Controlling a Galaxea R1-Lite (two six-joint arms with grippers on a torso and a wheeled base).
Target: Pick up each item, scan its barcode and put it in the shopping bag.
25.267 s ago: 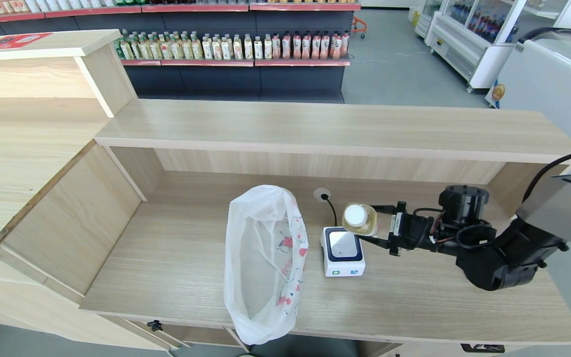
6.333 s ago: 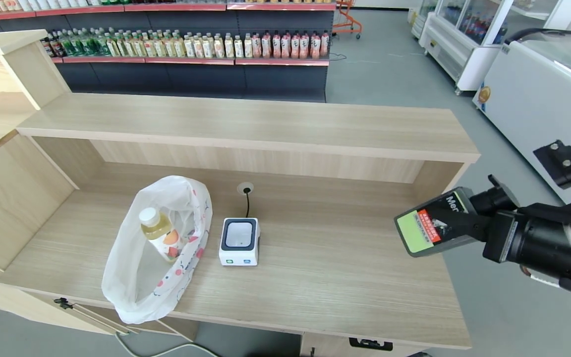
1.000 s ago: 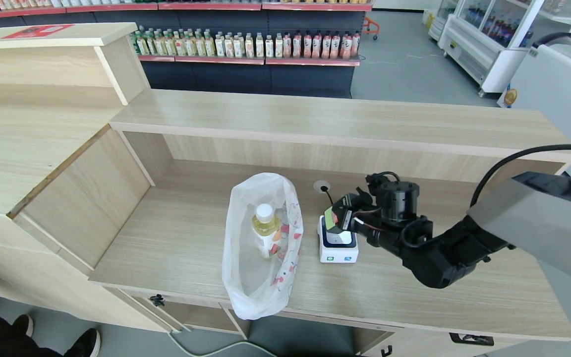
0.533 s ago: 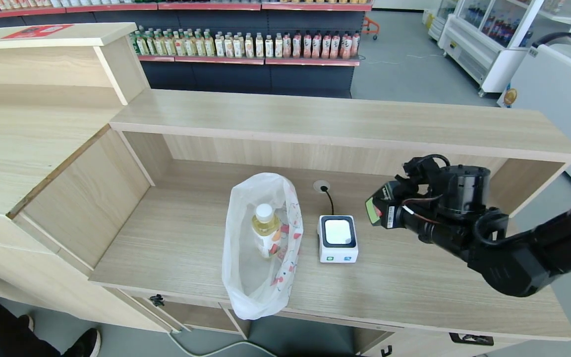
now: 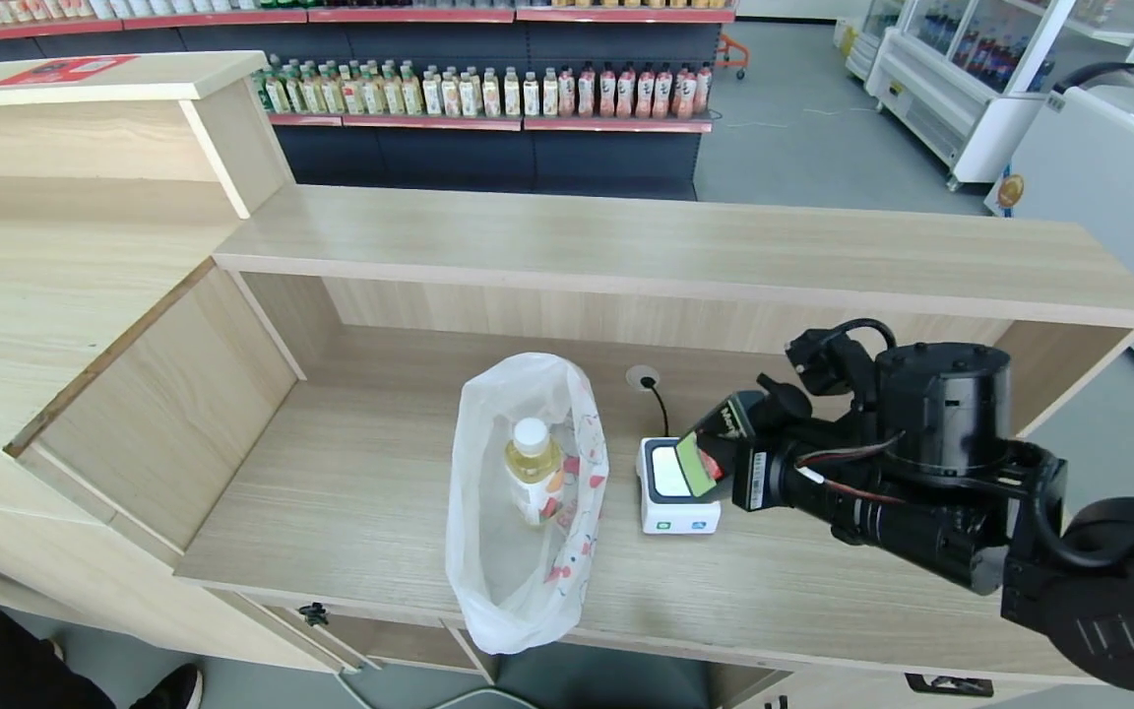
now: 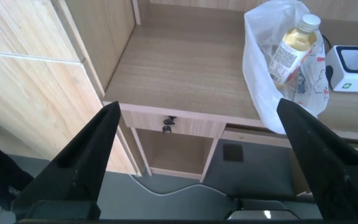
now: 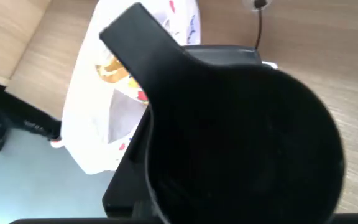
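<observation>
Head view, box point(image 5: 710, 448) partly hiding scanner point(image 5: 677, 514), bottle point(image 5: 532, 475) inside shopping bag point(image 5: 518, 611)

Nothing reads clearly from where I stand. The black carton point(image 5: 700, 461) has white lettering on its top and a green and red label on its end, all too small to make out. The printed wrap on the clear bottle of yellow drink point(image 5: 532, 473) in the white plastic shopping bag point(image 5: 488, 586) is unreadable, as is the flat red sign point(image 5: 45, 71) on the raised pale wooden counter point(image 5: 168, 69).
</observation>
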